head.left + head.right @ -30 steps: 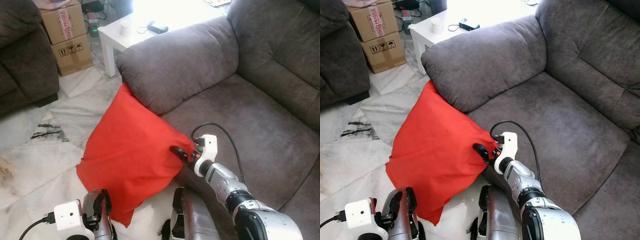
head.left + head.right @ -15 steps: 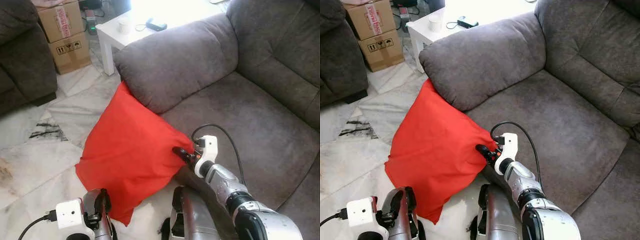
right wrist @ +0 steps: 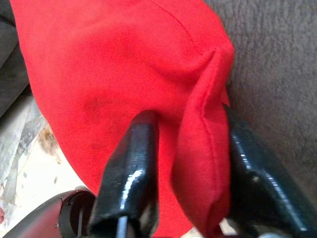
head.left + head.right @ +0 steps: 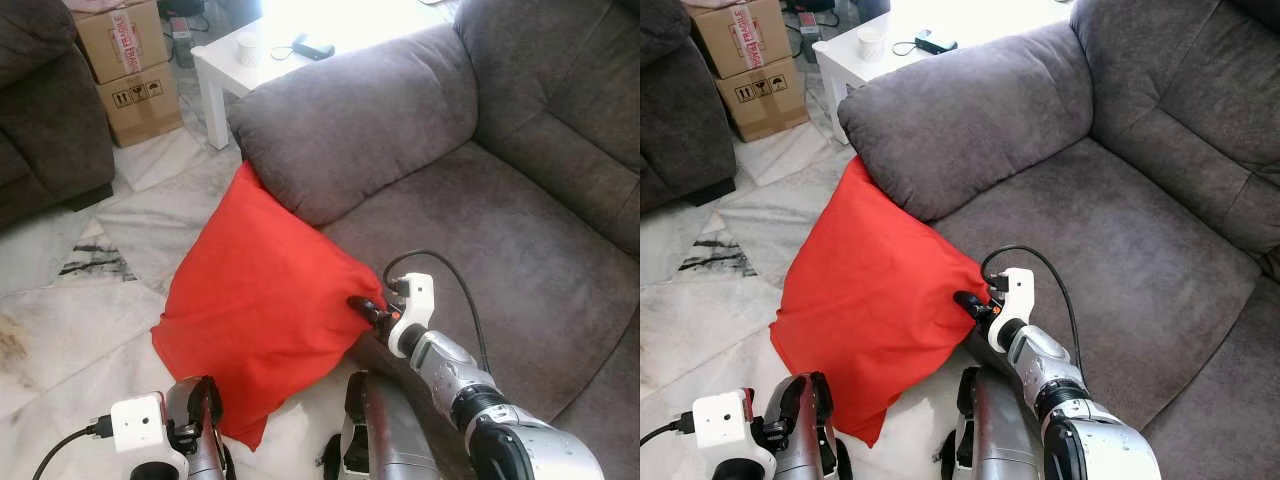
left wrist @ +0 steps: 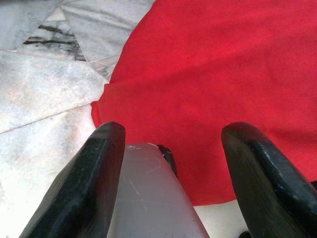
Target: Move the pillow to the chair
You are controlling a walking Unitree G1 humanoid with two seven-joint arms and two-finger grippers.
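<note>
At frame centre the right gripper (image 4: 362,305) pinches the red pillow (image 4: 255,305) corner between its fingers (image 3: 132,168), while the left gripper (image 5: 173,163) at bottom left gapes wide.

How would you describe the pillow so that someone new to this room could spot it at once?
Start at the big grey sofa and follow its padded armrest down to the marble floor. The pillow leans there against the sofa's front, one corner between the fingers of the right tool. It is plain bright red among greys and browns.

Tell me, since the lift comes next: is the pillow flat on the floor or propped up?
Propped up: the pillow leans against the sofa, its lower edge on the floor.
</note>
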